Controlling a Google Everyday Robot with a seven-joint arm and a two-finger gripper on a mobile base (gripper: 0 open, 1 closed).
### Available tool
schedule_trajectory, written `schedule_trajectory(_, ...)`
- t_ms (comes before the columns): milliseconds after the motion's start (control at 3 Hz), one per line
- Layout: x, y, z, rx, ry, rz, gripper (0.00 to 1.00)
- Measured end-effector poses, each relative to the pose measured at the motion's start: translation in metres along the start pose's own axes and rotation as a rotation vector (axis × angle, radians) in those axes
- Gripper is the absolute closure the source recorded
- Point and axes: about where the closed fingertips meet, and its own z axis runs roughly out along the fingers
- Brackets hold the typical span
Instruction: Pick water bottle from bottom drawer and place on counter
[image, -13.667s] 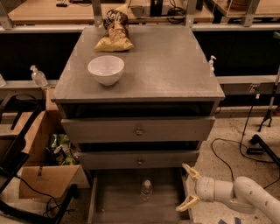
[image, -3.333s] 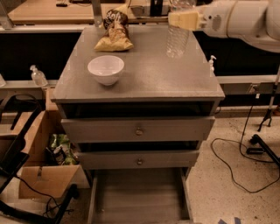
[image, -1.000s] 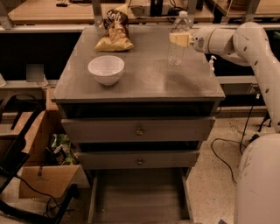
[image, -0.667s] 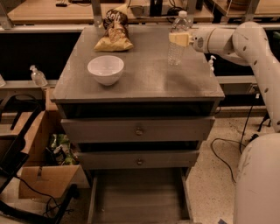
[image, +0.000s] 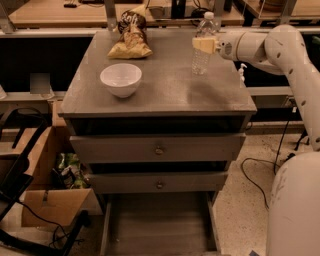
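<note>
The water bottle (image: 202, 49), clear with a white cap, stands upright on the grey counter (image: 165, 92) near its back right corner. My gripper (image: 205, 44) reaches in from the right at the height of the bottle's upper body. Its tan fingers (image: 200, 44) are opening around the bottle to release it. The bottom drawer (image: 159, 225) is pulled out at the foot of the cabinet, and its grey tray holds nothing.
A white bowl (image: 121, 79) sits on the counter's left half and a chip bag (image: 131, 39) lies at the back. A cardboard box (image: 52, 205) and black frame stand left of the cabinet. Cables lie on the floor at right. My arm's white body (image: 295, 210) fills the lower right.
The bottle has gone from the bottom drawer up to the counter and was lowered until it stands there. Over the last second the gripper and bottle have stayed put.
</note>
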Motion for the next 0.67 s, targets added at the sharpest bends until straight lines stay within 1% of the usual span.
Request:
schedule_trajectory(333,0.0011,0.002,0.0031,-0.005,0.001,0.001,0.05)
schedule_trajectory(667,0.0017,0.0031,0.0047,-0.007,0.002,0.002,0.0)
